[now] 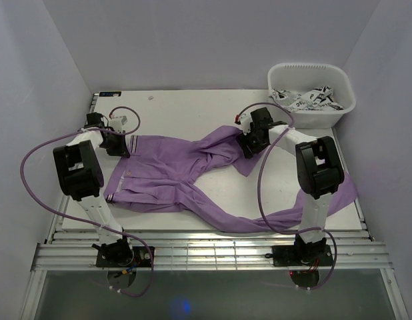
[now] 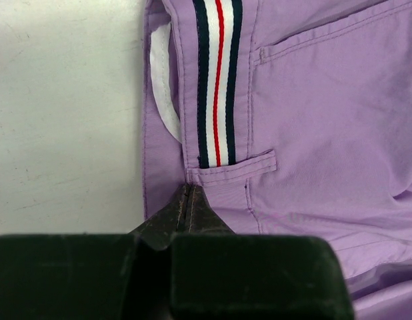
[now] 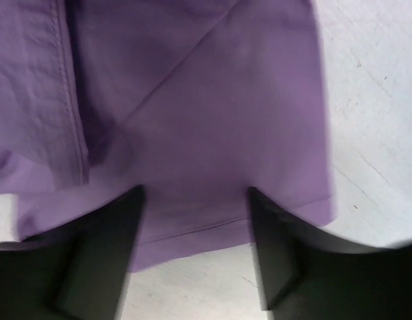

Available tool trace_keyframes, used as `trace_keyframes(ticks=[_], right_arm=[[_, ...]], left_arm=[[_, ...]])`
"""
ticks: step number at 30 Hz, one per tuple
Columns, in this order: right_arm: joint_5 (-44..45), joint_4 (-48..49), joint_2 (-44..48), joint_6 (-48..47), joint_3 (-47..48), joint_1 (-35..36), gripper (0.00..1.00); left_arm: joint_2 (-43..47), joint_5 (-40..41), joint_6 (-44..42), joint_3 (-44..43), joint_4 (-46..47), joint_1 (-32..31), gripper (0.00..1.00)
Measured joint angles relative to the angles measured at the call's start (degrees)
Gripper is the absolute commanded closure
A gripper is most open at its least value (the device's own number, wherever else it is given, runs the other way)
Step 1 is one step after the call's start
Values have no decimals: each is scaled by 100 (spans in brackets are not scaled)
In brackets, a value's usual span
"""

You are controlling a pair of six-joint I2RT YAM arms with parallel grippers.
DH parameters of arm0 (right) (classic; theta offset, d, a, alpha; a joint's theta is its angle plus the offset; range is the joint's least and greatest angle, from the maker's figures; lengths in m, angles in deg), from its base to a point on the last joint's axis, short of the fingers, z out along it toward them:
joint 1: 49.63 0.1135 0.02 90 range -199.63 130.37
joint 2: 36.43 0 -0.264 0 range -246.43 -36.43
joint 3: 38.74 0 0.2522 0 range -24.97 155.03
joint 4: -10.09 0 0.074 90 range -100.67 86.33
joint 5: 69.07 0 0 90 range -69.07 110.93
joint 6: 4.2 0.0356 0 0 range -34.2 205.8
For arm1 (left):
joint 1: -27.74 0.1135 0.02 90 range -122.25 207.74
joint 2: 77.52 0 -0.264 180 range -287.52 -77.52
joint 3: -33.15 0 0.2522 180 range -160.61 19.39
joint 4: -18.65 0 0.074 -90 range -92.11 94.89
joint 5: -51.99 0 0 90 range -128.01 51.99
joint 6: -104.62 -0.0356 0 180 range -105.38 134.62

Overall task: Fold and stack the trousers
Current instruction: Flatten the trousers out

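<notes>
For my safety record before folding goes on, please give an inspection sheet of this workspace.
Surface: white table.
Job's things: lilac trousers spread out, one leg folded back towards the middle, the other trailing to the right edge.
Clutter: white basket at far right corner, patterned cloth inside.
Grippers: left gripper shut at the striped waistband; right gripper open over a leg end.
Cables: purple cables loop from both arms.
Surroundings: plain walls on three sides.

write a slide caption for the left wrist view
Shut left tool pinching the lilac trousers at the striped waistband.
</notes>
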State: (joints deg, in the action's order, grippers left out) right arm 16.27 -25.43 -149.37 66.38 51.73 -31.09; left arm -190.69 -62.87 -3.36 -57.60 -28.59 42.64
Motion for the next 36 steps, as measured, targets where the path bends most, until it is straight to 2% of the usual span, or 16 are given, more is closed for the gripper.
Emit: trace_keyframes(ticks=[3,4,5,6,10,14,20,26,29,30,31,32,36], right_arm=[[273,79,-31,-94,22,162,59],[369,140,-28,-151,-11,188,80],[442,214,0,-260,-66,197,90],[535,306,35,-343,-164,190,92],[800,472,404,-721,-697,-116,92],[901,-9,826,-1222,-1069,-1058,92],[1069,-603,1661,-2155,-1342,-2610,92],[1060,-715,2179,-2988,-1425,-3285,92],[822,-988,2083,-3064,-1322,-3471,45],[643,-1139,2031,-3025,-1231,-3495,21],[470,-1294,1974,-2953,-1108,-3464,10],[302,-1384,1932,-2887,-994,-3394,2],[-337,-1471,1792,-2326,-623,-2776,4]], left_arm=[[0,2,-2,0,0,0,100],[0,4,-2,0,-2,0,100],[0,9,-9,0,-7,0,100],[-4,15,-22,-7,-15,0,100],[-111,37,-59,-160,-157,31,100],[-245,20,-66,-372,-286,234,100],[-380,179,-177,-640,-313,859,100],[-380,496,-345,-719,-306,1117,100],[-380,496,-452,-721,-319,1113,100],[-380,479,-487,-730,-339,1113,100],[-380,455,-514,-734,-352,1113,100],[-380,417,-540,-741,-374,1113,100],[-380,238,-616,-741,-428,1115,100]])
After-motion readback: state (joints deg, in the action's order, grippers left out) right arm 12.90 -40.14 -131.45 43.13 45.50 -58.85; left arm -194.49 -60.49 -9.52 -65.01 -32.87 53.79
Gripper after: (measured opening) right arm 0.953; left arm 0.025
